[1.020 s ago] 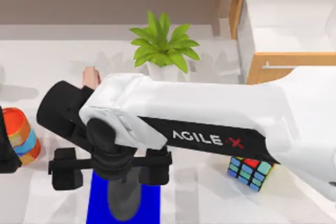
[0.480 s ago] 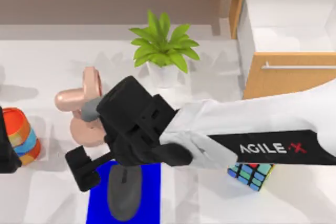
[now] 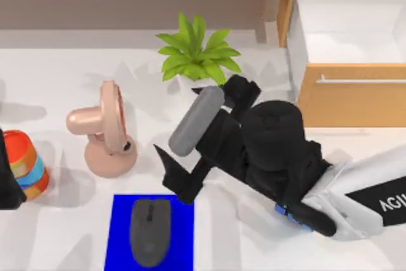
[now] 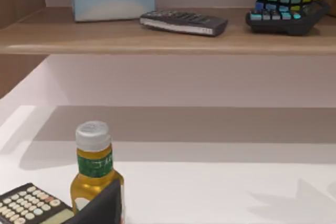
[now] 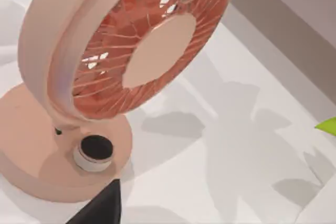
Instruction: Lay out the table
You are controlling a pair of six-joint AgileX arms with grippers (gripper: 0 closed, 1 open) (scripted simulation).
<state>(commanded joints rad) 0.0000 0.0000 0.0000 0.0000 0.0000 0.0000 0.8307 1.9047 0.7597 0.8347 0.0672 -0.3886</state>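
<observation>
The right gripper (image 3: 174, 172) had drawn back rightward from over the blue mat (image 3: 152, 231), leaving the mouse (image 3: 150, 231) fully exposed on it. Its jaws could not be judged. The pink fan (image 3: 104, 132) stood uncovered on the table (image 3: 63, 80), left of the plant (image 3: 198, 55). The left arm (image 3: 7, 176) sat parked at the left edge.

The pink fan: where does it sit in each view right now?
Top view: the pink fan stands upright on the table, left of the potted plant and above the blue mat.
Left wrist view: not in it.
Right wrist view: the fan's grille and base.
Shared landmark: the fan's dark knob.
</observation>
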